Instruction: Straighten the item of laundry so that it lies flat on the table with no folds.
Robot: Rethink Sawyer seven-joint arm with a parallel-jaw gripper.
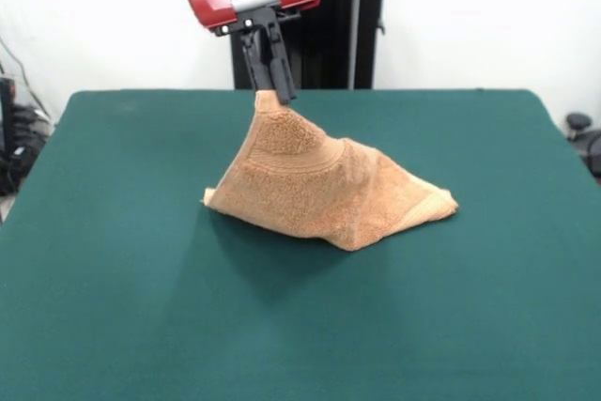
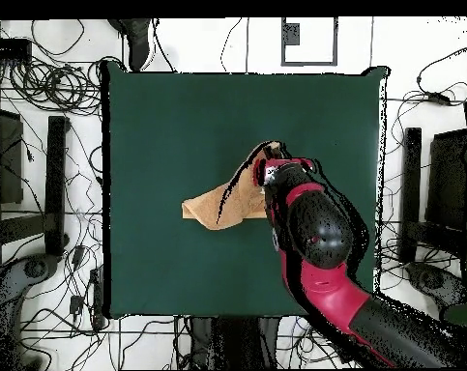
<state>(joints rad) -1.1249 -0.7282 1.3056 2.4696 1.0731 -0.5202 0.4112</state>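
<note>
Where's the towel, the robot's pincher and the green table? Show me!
towel [image 1: 319, 190], front view, on the middle of its draped cloth.
gripper [image 1: 280, 93], front view, at its tips pinching the towel's raised corner.
table [image 1: 141, 316], front view, on bare green surface.

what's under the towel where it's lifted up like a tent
The gripper pinches the towel by one corner, its lower edges resting on the green table. Both views show only cloth; whatever lies beneath the peak is covered.
</note>
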